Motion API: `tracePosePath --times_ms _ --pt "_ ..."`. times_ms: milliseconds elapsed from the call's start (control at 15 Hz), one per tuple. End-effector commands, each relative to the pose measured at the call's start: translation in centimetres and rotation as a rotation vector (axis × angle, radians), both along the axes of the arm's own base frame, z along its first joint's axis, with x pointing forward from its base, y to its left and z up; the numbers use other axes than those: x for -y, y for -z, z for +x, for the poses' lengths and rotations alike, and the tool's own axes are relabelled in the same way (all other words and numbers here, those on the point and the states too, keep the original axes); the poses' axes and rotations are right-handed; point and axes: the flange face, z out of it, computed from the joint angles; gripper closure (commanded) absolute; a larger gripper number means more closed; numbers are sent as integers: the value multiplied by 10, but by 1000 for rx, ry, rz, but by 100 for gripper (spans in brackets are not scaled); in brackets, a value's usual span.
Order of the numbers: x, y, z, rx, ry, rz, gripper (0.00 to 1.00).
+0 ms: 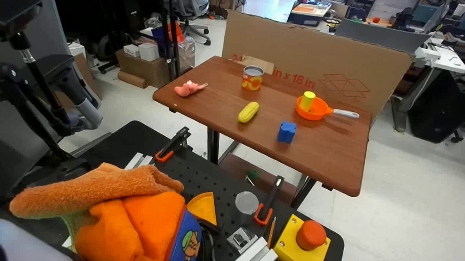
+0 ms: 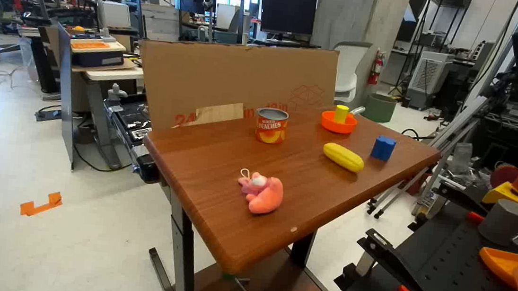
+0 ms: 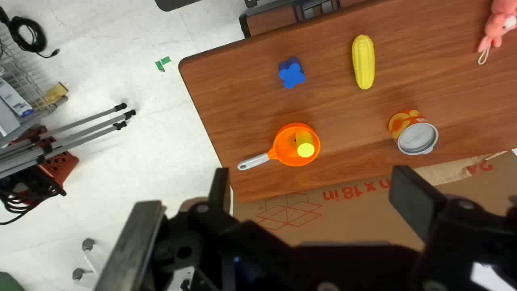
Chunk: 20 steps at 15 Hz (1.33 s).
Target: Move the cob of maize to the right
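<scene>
The cob of maize point(image 3: 364, 62) is yellow, ribbed and oblong, lying on the brown table point(image 3: 242, 97). It also lies nearer the table's front edge than its back edge in both exterior views point(image 1: 248, 112) point(image 2: 343, 157). The blue block point(image 1: 286, 132) stands beside it, apart from it. My gripper point(image 3: 312, 168) shows only in the wrist view. Its two dark fingers are wide apart with nothing between them. It is above the scene and away from the cob, which lies towards the upper right of that view.
An orange toy pan point(image 3: 291, 159) with a white handle holds a yellow cylinder point(image 3: 305, 148). A peaches can point(image 2: 271, 126) and a pink plush toy point(image 2: 265, 196) stand on the table. A cardboard sheet point(image 1: 314, 55) rises along the table's back edge. A black bench point(image 1: 199, 172) with clamps adjoins the front.
</scene>
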Motion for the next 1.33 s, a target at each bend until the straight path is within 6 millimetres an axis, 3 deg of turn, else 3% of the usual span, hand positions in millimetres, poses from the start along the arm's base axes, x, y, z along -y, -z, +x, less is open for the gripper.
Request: tracePosePath --times_ms 0,533,933,1267 --pt "0 -1 0 0 0 0 0" --pt "0 -1 0 1 0 0 0" --pt "-34 42 59 -4 149 42 0" --pt "-61 107 128 55 263 111 0"
